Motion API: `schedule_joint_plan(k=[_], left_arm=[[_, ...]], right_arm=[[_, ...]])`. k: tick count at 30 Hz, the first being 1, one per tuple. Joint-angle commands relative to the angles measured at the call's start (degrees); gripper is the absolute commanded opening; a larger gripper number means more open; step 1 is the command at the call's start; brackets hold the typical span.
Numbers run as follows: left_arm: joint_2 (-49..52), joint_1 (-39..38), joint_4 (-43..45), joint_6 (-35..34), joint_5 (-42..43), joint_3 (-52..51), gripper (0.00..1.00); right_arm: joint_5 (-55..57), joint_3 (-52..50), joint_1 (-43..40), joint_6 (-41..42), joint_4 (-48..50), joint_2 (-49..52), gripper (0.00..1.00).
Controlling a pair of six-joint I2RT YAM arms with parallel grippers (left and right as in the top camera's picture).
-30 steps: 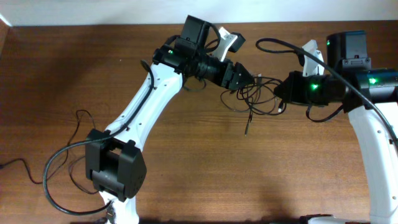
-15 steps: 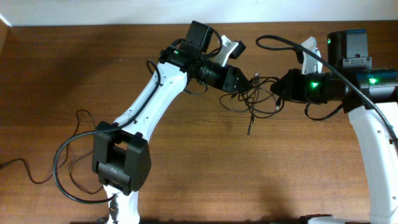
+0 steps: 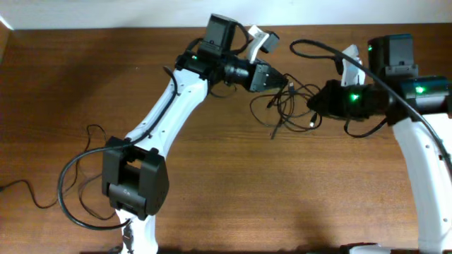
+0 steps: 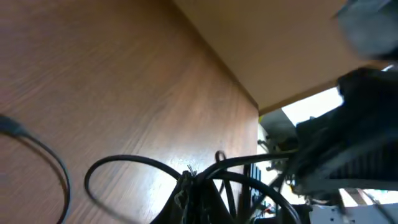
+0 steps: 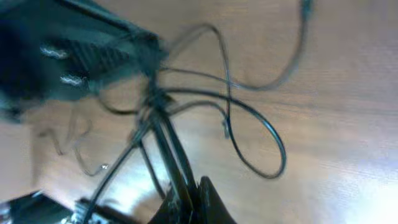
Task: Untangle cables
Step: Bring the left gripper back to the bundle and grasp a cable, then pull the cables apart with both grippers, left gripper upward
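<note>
We are looking at a bunch of thin black tangled cables (image 3: 291, 106). It is sitting in the upper middle of the overhead picture, over the brown wooden table (image 3: 212, 176), between our two grippers. Our left gripper (image 3: 282, 82) is pinching the upper left side of the bunch, its jaws squeezed tight. Our right gripper (image 3: 316, 107) is pinching the right side, jaws tight too. One loose end is sticking out at the lower left of the bunch.
</note>
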Motion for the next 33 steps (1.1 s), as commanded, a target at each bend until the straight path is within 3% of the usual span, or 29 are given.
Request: schedule_joint_plan(k=[1,6,10,11,12,13,14,16,18,20,23,29,31,33], left_arm=[[0.1,8.0,0.2,-4.8,-7.9,3.4,0.00],[-3.9,14.3,0.2,-5.7,-8.8,4.4,0.00],[-8.4,17.7,-3.2,-5.6,-16.2,4.4,0.00],[-9.7,18.4,-4.6,-5.6,-18.8,4.4,0.00],[-11.0,19.1,-5.9,-5.6,-21.1,4.4,0.00],[-12.4,19.8,-7.5,-5.3,-23.9,4.4,0.00],[-13.2,20.1,-8.6,-4.2,-25.5,4.4,0.00],[-15.1,20.6,-11.3,-3.0,-29.9,4.4,0.00],[-16.0,20.5,-12.9,-3.0,-30.4,4.4,0.00],[-16.1,20.0,-15.0,-3.0,-30.2,4.4,0.00],[-16.1,19.1,-17.9,0.6,-30.8,4.4,0.00],[-16.1,21.0,-23.4,1.1,-55.6,4.4,0.00],[-16.1,21.0,-23.8,1.1,-58.6,4.4,0.00],[-16.1,21.0,-24.0,1.0,-58.4,4.4,0.00]], right_arm=[[15.9,-0.3,-0.2,3.5,-6.3,1.8,0.04],[24.7,-0.4,-0.2,5.5,-9.7,10.3,0.04],[26.0,-0.4,-0.3,5.5,-9.6,16.7,0.04],[28.1,-0.4,-0.3,5.9,-9.2,18.7,0.10],[30.1,-0.4,-0.5,7.3,-8.9,19.9,0.22],[30.9,-0.4,-0.8,7.6,-8.5,20.6,0.41],[31.1,-0.4,-1.6,7.6,-8.2,20.9,0.50],[31.0,-0.3,-3.9,7.6,-7.9,21.0,0.63],[29.1,-0.3,-5.8,6.4,-7.5,21.0,0.67],[13.5,-0.1,-7.8,-5.5,-5.9,21.0,0.75],[-4.1,2.1,-9.1,-16.6,-6.4,20.7,0.77],[21.1,10.3,-14.2,-2.3,-14.1,20.7,0.77],[27.1,10.2,-14.6,1.0,-15.2,20.7,0.76],[25.1,10.2,-14.4,0.9,-15.0,20.7,0.76]])
